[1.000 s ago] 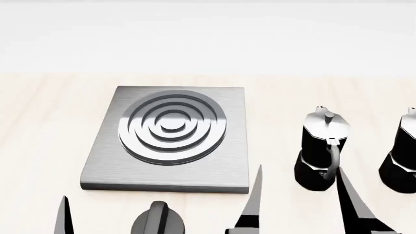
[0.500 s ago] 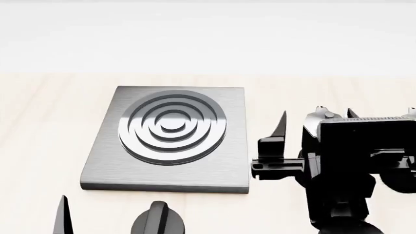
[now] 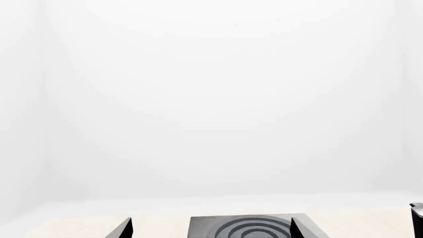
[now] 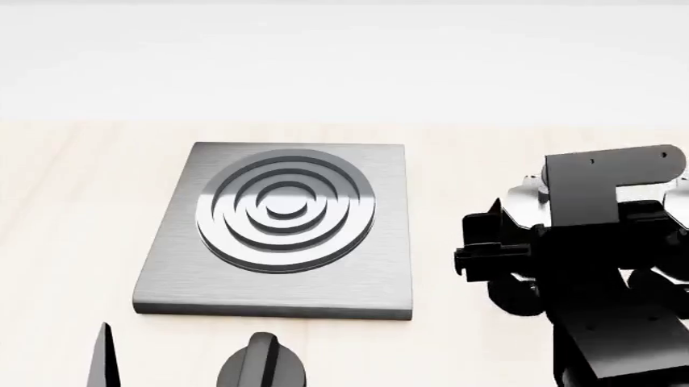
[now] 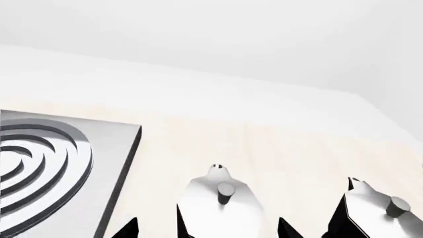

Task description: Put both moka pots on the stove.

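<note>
The stove (image 4: 286, 226) is a flat grey slab with a ring burner, left of centre on the light wood table; nothing stands on it. Two moka pots stand to its right. In the right wrist view the nearer pot (image 5: 221, 198) and the farther pot (image 5: 373, 213) show silvery lids. My right gripper (image 5: 208, 230) is open, its fingertips on either side of the nearer pot and apart from it. In the head view my right arm (image 4: 603, 266) hides most of both pots; only parts of their lids and black bases show. My left gripper (image 3: 211, 230) is open and empty, short of the stove (image 3: 251, 228).
A short black round knob (image 4: 261, 367) sits at the table's front edge before the stove. One left fingertip (image 4: 105, 355) shows at the lower left. A white wall stands behind the table. A pot's edge (image 3: 416, 218) shows in the left wrist view.
My right arm has risen and moved forward and to the right, and it now covers the nearer pot in the head view. The left arm, stove and pots have not moved.
</note>
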Robot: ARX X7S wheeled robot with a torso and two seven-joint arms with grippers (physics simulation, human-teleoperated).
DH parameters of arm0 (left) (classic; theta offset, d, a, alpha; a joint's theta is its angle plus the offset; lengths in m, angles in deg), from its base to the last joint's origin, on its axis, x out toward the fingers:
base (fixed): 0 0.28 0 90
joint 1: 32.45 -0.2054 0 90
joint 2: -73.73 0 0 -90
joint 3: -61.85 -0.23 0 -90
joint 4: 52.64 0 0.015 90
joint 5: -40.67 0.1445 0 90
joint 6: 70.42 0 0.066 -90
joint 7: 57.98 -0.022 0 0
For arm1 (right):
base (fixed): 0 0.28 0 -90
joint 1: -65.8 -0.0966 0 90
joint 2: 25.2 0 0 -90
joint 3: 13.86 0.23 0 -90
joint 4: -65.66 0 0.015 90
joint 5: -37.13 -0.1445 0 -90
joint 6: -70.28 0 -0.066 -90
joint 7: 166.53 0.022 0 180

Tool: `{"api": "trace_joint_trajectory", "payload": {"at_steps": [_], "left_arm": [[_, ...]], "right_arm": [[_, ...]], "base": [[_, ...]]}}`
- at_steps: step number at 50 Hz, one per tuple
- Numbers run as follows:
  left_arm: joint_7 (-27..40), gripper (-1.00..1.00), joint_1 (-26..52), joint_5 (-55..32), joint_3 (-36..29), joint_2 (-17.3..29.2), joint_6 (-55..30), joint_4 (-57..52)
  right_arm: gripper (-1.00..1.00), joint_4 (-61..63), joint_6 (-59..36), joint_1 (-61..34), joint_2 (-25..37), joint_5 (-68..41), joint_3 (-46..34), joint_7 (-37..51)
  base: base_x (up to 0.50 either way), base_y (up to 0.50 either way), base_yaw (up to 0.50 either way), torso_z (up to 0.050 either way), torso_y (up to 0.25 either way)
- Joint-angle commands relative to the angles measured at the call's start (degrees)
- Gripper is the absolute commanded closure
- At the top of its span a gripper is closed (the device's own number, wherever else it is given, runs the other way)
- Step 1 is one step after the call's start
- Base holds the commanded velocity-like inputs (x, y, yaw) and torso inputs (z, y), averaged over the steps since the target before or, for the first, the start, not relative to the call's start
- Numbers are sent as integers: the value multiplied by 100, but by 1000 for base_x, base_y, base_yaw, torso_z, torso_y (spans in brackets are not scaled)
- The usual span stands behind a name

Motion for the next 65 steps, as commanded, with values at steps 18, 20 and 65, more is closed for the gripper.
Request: {"api": "trace_joint_trajectory", "payload": {"at_steps": [18,20,65], "left_arm": [[40,-100,50,-29,-67,60,174,222],[40,-100,49,-32,-72,64,191,238],[127,-100,142,-29,-314,109,52,220]], "right_arm": [[-100,-1437,218,-263,10,173,-373,-432],[-100,-1483,259,-236,11,167,-357,-442],[100,-2068,822,98,-3,245,-422,-554]], "base": [[0,0,0,0,0],[0,0,0,0,0],[0,0,0,0,0]]}}
